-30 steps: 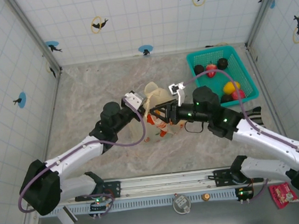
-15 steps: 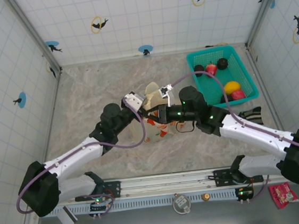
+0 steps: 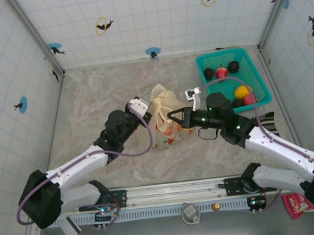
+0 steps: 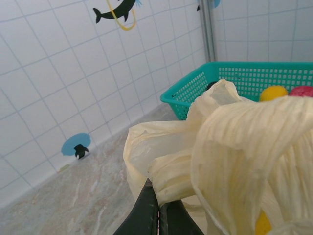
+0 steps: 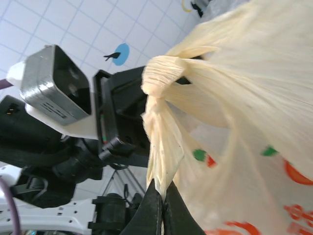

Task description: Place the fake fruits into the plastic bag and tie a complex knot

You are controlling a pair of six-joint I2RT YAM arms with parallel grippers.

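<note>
Cream-yellow plastic, bunched and crinkled, marks the bag (image 3: pixel 164 110) at the middle of the marble-patterned table (image 3: pixel 88 102), where it stands between the two arms. From the left, the left claw (image 3: pixel 151 117) meets the bag's left side; its wrist view shows the dark fingers (image 4: pixel 152 213) pressed together on a fold of the film (image 4: pixel 234 147), with no gap between them. From the right, the right claw (image 3: pixel 172 116) touches the bag's right side, and in its own wrist view the fingertips (image 5: pixel 152 208) pinch a twisted strip that runs down from a gathered knot of the bag (image 5: pixel 244 88), red and green print showing on the film below. Across the bag, that view also takes in the black body of the left claw (image 5: pixel 122 112). A yellow shape shows through the film at the bottom of the left wrist view. At the far right of the table, well apart from the bag, a teal mesh basket (image 3: pixel 226 53) holds loose fruits (image 3: pixel 242 91): yellow, red, pink and dark brown pieces. The basket (image 4: pixel 195 88) also sits behind the bag in the left wrist view.
</note>
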